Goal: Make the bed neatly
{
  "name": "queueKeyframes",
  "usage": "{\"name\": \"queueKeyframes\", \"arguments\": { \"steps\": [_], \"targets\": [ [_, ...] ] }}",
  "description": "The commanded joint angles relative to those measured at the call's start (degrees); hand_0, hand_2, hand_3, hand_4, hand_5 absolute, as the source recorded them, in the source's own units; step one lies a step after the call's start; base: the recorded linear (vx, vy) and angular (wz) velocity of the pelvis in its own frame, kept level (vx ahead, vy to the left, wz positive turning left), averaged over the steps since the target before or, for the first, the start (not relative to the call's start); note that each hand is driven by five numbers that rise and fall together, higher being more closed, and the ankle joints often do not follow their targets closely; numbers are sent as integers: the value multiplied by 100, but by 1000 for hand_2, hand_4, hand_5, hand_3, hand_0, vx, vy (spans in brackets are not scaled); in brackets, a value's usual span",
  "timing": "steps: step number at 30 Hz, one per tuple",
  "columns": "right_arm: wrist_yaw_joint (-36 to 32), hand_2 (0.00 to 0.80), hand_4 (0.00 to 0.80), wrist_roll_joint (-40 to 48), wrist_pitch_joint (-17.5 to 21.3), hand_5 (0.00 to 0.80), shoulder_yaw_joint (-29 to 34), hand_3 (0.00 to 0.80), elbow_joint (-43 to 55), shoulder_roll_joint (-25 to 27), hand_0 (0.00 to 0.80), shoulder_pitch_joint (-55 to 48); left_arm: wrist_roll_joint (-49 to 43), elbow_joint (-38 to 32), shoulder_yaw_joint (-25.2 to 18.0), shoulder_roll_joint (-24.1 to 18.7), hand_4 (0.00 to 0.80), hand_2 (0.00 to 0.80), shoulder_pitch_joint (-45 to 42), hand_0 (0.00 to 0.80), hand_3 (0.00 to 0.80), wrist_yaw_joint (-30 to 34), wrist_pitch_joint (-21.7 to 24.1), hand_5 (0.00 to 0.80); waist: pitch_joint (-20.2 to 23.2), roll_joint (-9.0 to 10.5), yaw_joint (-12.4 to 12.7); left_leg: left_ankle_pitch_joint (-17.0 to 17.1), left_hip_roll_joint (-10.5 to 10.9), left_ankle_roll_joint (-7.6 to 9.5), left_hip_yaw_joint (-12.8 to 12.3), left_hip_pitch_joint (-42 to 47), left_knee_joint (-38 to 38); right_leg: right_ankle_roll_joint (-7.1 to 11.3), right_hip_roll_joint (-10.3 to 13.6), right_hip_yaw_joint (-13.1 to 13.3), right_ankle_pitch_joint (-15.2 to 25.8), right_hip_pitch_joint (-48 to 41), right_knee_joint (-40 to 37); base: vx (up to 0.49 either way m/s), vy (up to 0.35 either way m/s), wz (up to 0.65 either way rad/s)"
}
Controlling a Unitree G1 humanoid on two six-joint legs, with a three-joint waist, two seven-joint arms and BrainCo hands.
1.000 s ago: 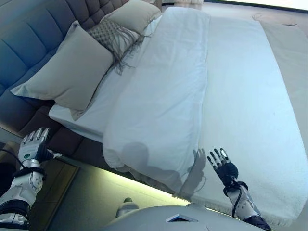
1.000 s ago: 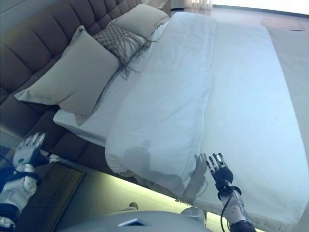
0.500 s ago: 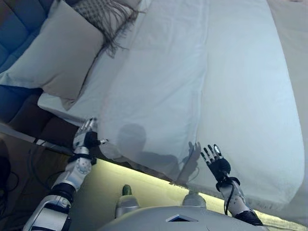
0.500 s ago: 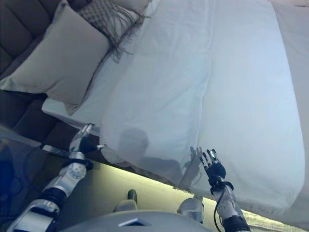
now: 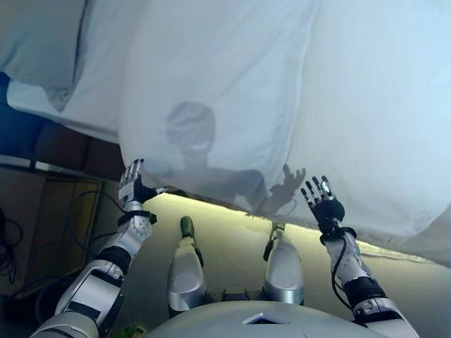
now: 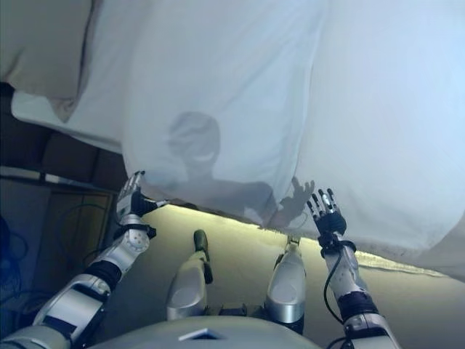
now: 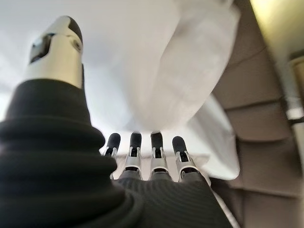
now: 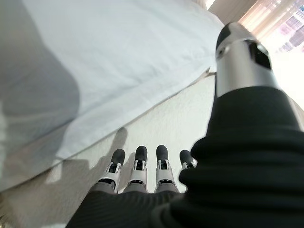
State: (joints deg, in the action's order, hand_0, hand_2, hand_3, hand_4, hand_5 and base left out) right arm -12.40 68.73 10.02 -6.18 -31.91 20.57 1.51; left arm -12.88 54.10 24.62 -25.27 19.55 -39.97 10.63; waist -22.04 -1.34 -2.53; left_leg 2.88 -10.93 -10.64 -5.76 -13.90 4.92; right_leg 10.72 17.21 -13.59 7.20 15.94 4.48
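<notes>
A white duvet [image 5: 218, 91] lies folded back along the bed, its near edge hanging over the bed's side; it also shows in the left wrist view [image 7: 190, 71] and the right wrist view [image 8: 104, 61]. The bare white sheet [image 5: 380, 105] covers the bed's right part. My left hand [image 5: 132, 189] is open, fingers straight, just below the duvet's near left corner, apart from it. My right hand [image 5: 321, 203] is open, fingers spread, at the bed's near edge over the sheet, holding nothing.
A beige pillow [image 5: 35, 35] lies at the upper left against the dark padded bed frame [image 5: 70, 144]. A lit strip [image 5: 232, 215] runs under the bed's near side. A wooden nightstand [image 5: 49, 225] with cables stands at the left.
The camera has tilted down, so the bed's near edge and floor fill the view. My left hand has moved down to the duvet's corner; my right hand stays open at the bed edge.
</notes>
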Motion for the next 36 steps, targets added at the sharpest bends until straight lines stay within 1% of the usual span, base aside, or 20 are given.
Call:
{"name": "queueKeyframes", "arguments": {
  "steps": [1,3,4,5,6,8,9,10,12,13,14,16,18,21,25,28,32,34,35,36],
  "targets": [
    [-302,0,0,173,336,0,-18,0,408,36,0,-103,614,181,-366,-111,0,0,134,0,0,-243,330,0,102,185,-23,37,-182,235,287,-567,616,187,383,300,-201,323,729,0,0,0],
    [-353,0,0,185,359,0,-21,0,380,12,0,-99,939,114,-518,-51,0,0,103,0,0,-192,594,0,76,197,8,39,-160,243,305,-621,656,174,399,292,-192,364,759,0,0,0],
    [-391,0,0,217,360,0,-12,0,358,5,0,-98,1199,11,-626,-28,0,0,73,0,0,-76,807,0,59,205,32,34,-151,246,334,-663,692,169,412,291,-190,401,794,0,0,0],
    [-399,0,0,233,366,0,-13,0,353,-4,0,-98,1363,-62,-693,-11,0,0,47,0,0,37,914,0,54,210,52,32,-148,246,354,-681,705,167,419,283,-189,412,808,9,-44,3],
    [-396,0,0,244,390,0,-20,0,354,-32,0,-100,1868,-225,-841,39,0,0,-17,0,0,399,1218,0,33,220,98,33,-146,248,391,-713,726,162,422,266,-194,431,836,7,-54,7],
    [-410,0,0,237,442,0,4,0,328,-120,0,-97,2797,-601,-1165,224,0,0,-165,0,0,1285,1610,0,-6,229,186,48,-149,260,450,-779,726,153,411,230,-206,468,871,-5,-65,9],
    [-424,0,0,240,451,0,32,0,304,-153,0,-92,3379,-727,-1273,298,0,0,-220,0,0,1824,1670,0,-24,232,226,59,-142,267,486,-804,713,150,401,217,-206,479,879,-28,-93,6],
    [-465,0,0,265,491,0,78,0,232,-223,0,-61,4073,-851,-1421,448,0,0,-296,0,0,2598,1678,0,-59,249,283,82,-145,271,524,-860,700,145,388,185,-207,504,897,-35,-100,7],
    [-542,0,0,301,514,0,138,0,120,-297,0,-14,5195,-915,-1596,634,0,0,-364,0,0,3792,1523,0,-93,277,342,123,-151,279,559,-911,656,145,363,142,-207,533,917,-32,-97,14],
    [-589,0,0,324,524,0,155,0,59,-313,0,10,5544,-892,-1642,673,0,0,-383,0,0,4216,1426,0,-108,291,362,137,-152,280,570,-927,642,140,354,128,-210,543,927,-25,-91,13],
    [-654,0,0,358,513,0,194,0,-27,-333,0,60,6049,-845,-1667,734,0,0,-404,0,0,4816,1245,0,-136,313,388,164,-163,282,582,-966,622,133,336,103,-216,563,950,-21,-85,12],
    [-695,0,0,396,476,0,226,0,-92,-348,0,125,7063,-783,-1681,823,0,0,-417,0,0,5752,711,0,-160,351,419,220,-184,291,609,-1020,562,124,294,73,-224,590,970,-18,-83,9],
    [-831,0,0,457,427,0,289,0,-224,-341,0,180,7844,-689,-1747,880,0,0,-442,0,0,6341,211,0,-180,394,447,270,-199,302,625,-1072,501,124,255,49,-232,627,988,-12,-76,6],
    [-942,0,0,552,398,0,316,0,-336,-365,0,257,8539,-465,-1929,912,0,0,-418,0,0,6704,-333,0,-205,486,492,342,-231,304,650,-1170,410,116,197,4,-242,678,987,-15,-92,7],
    [-1047,0,0,690,448,0,229,0,-377,-420,0,328,9089,-139,-2167,892,0,0,-238,0,0,6901,-760,0,-251,640,530,406,-273,311,690,-1347,375,90,128,-57,-249,762,986,-30,-99,7],
    [-1088,0,0,791,508,0,157,0,-361,-455,0,388,9568,-40,-2294,921,0,0,-91,0,0,6892,-1028,0,-303,740,546,399,-282,321,730,-1499,460,65,74,-90,-262,843,1014,-44,-74,0],
    [-1060,0,0,893,568,0,94,0,-251,-515,0,437,10194,86,-2461,1008,0,0,59,0,0,6976,-1523,0,-396,861,558,328,-273,337,785,-1715,716,38,27,-117,-260,937,1088,-18,-55,-3],
    [-1074,0,0,929,604,0,94,0,-255,-543,0,501,10451,137,-2558,1063,0,0,137,0,0,6835,-1804,0,-441,900,560,271,-257,338,790,-1800,847,37,20,-131,-242,951,1064,28,-25,-6],
    [-1084,0,0,935,610,0,90,0,-257,-551,0,521,10522,201,-2590,1074,0,0,173,0,0,6751,-1885,0,-430,903,559,102,-279,304,804,-1769,904,86,-11,-96,-363,919,1098,75,-14,-5],
    [-1068,0,0,930,626,0,83,0,-250,-566,0,555,10590,274,-2601,1089,0,0,229,0,0,6690,-1939,0,-436,911,550,88,-272,308,808,-1805,946,83,-12,-93,-356,932,1092,76,2,-3]
  ]
}}
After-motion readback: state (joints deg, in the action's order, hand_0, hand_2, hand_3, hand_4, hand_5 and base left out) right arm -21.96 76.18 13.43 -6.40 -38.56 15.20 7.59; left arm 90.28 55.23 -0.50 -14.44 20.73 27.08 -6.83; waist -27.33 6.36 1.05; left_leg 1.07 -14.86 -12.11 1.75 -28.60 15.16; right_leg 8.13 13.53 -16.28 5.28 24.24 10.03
